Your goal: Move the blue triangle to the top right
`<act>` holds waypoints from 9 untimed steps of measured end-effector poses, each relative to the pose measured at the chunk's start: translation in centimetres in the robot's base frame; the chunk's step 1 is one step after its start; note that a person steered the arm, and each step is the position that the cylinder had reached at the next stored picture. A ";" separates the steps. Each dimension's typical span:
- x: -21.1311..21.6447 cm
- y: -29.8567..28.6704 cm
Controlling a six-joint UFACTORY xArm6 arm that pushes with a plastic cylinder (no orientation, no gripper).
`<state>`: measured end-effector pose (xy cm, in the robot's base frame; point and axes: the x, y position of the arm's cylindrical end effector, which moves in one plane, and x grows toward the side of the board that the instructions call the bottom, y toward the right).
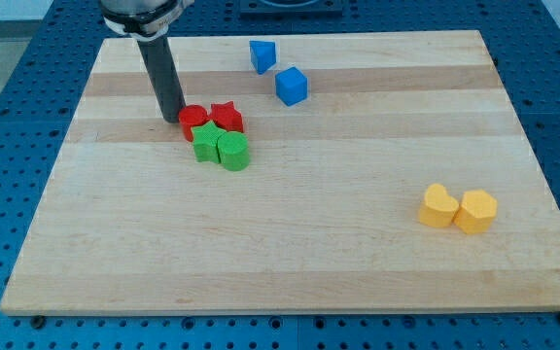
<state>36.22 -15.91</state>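
Blue triangle (pixel 262 54) up-right of my tip (pixel 172 120), well apart

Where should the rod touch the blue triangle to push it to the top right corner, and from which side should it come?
No gripping here, only pushing. My tip sits by the red blocks, left of and below the blue triangle. I would probably set it against the triangle's left face, slightly toward the view's bottom, and push rightward along the top edge. The blue cube lies below-right, so a fairly flat path should likely miss it.

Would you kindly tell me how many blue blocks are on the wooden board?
2: the blue triangle block near the view's top centre, and the blue cube just lower right of it. None seem hidden.
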 end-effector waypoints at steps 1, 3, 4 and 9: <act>0.1 0.0; 1.2 -0.7; 4.4 -1.8; 10.9 10.0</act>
<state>47.10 -5.89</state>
